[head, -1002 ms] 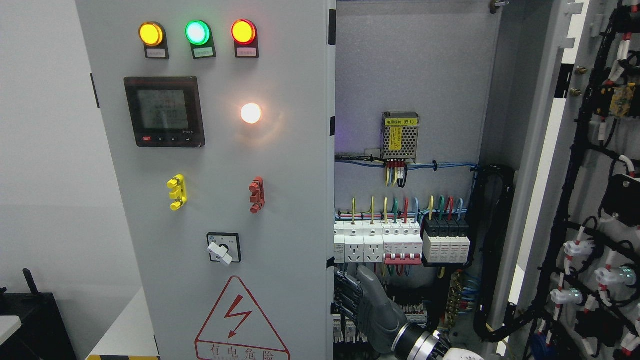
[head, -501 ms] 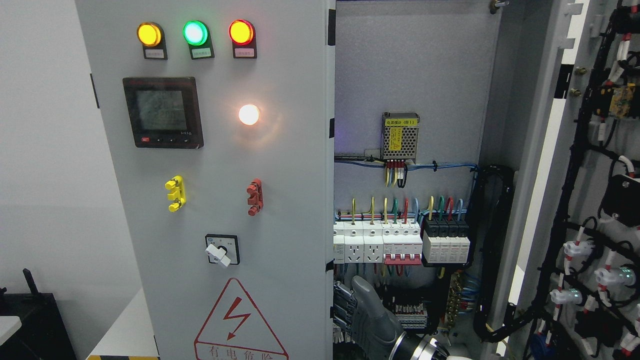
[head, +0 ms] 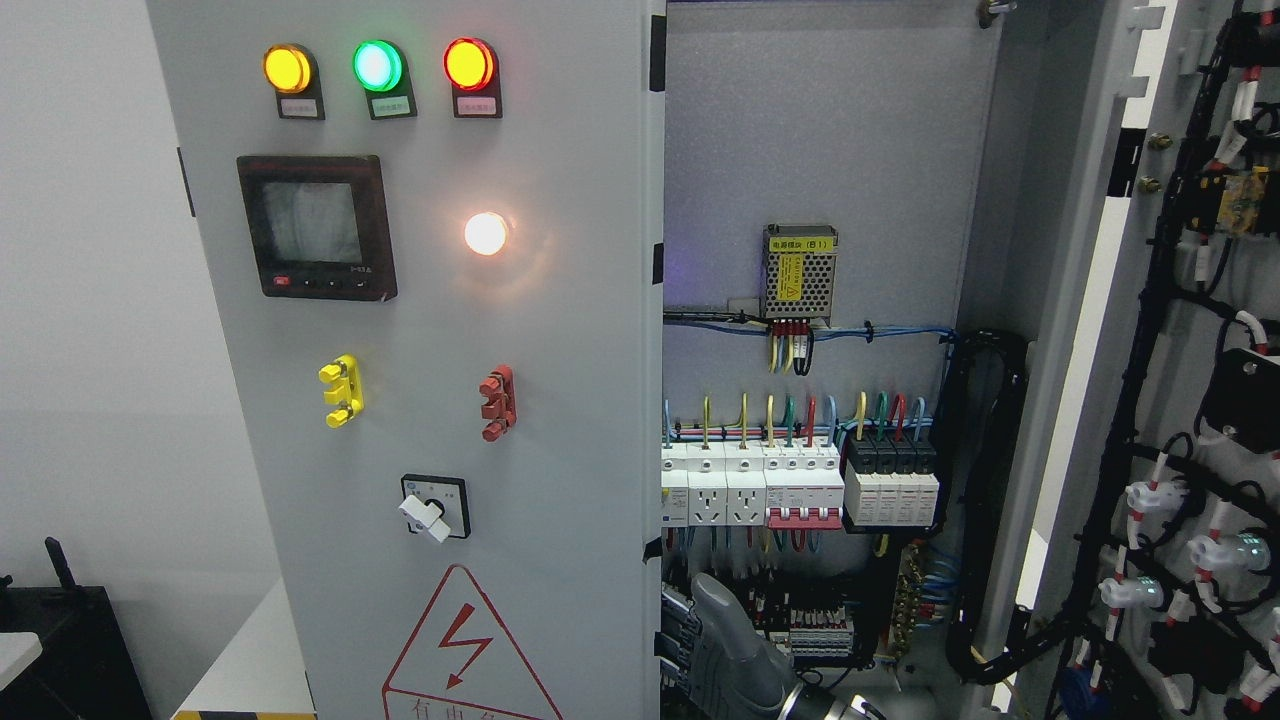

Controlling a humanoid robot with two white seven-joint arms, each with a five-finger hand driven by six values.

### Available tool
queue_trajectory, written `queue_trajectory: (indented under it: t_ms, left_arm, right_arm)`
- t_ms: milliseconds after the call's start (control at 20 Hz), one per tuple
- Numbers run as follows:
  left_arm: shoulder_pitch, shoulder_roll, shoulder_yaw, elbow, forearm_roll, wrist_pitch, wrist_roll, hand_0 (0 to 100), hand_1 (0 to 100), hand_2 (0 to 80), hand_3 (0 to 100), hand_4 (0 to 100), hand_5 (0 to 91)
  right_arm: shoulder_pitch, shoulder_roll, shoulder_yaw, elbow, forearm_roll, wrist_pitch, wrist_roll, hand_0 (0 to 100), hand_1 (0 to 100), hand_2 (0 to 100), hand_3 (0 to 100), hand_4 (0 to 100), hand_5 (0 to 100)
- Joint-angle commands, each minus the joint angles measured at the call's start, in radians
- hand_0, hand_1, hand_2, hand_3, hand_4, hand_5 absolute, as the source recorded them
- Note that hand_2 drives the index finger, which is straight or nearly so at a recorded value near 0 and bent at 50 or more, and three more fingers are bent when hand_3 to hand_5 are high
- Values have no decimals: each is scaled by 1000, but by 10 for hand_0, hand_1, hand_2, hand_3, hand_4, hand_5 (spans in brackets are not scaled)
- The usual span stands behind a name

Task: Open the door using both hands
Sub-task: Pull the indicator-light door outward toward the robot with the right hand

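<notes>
While the right hand [head: 715, 640] hooks its edge (low down), the door [head: 430, 350] stands ajar.

Bright, even light; white lamp [head: 486, 233] glares on the sharp door [head: 560, 400].

1. A grey cabinet door [head: 560, 330] fills the left half of the view, swung partly open, its free edge near the middle.
2. The door carries three lit lamps [head: 375, 66], yellow, green and red, above a dark screen [head: 316, 227].
3. Lower on the door sit a glowing white lamp [head: 486, 233], a yellow handle [head: 341, 391], a red handle [head: 497, 402] and a white knob [head: 428, 515].
4. Behind the door's edge, the right hand [head: 725, 650] shows at the bottom, its fingers [head: 676, 640] against the door's inner side.
5. Inside are white breakers [head: 750, 490], coloured wires and a mesh box [head: 800, 272].
6. The right door [head: 1200, 380] stands wide open, hung with black cables.
</notes>
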Motion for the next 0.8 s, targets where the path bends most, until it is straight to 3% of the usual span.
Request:
queue_trajectory:
  t_ms: [0,751]
  left_arm:
    - [0,0,0,0,0,-1,0,0,0,0,0,31,0]
    - [0,0,-1,0,0,-1,0,0,0,0,0,31,0]
  right_arm:
    - [15,3,24,-59,-1,-2,0,0,0,0,0,0,0]
    - [66,6,67,-163,-1,-2,0,0,0,0,0,0,0]
